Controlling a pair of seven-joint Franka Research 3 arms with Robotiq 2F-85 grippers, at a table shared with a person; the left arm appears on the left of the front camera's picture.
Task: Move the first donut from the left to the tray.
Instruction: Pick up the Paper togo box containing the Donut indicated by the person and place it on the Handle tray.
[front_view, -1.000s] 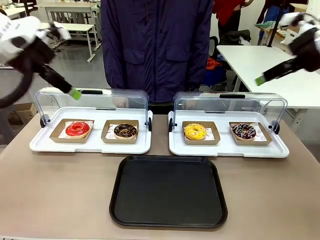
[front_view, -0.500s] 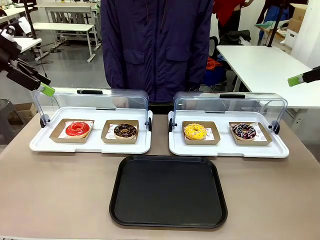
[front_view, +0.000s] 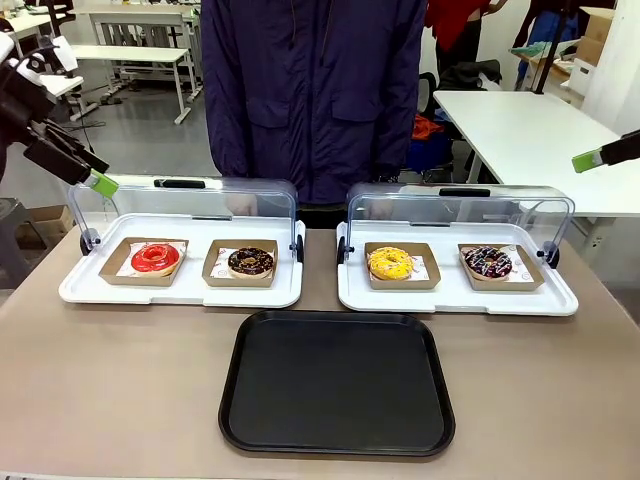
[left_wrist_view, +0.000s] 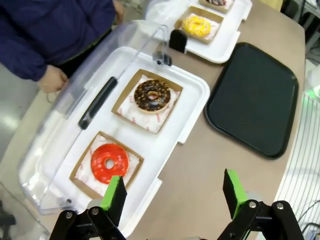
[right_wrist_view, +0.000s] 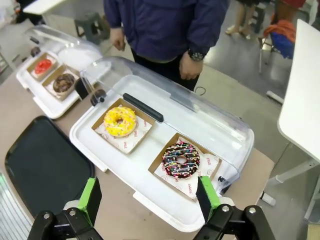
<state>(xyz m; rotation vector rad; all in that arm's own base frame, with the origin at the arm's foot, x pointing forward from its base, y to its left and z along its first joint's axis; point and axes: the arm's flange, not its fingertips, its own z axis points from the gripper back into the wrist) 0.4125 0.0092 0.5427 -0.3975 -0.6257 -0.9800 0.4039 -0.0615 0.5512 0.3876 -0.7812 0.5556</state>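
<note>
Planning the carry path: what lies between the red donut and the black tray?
Front view: between red donut and black tray lie the white tray's rim and bare tabletop.

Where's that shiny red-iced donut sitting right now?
In the front view the red-iced ring donut lies in its brown cardboard square at the left end of the left white tray, beside the chocolate-iced donut.

Clear lid (front_view: 130, 200) stands open — red donut (front_view: 155, 258) reachable.
</note>
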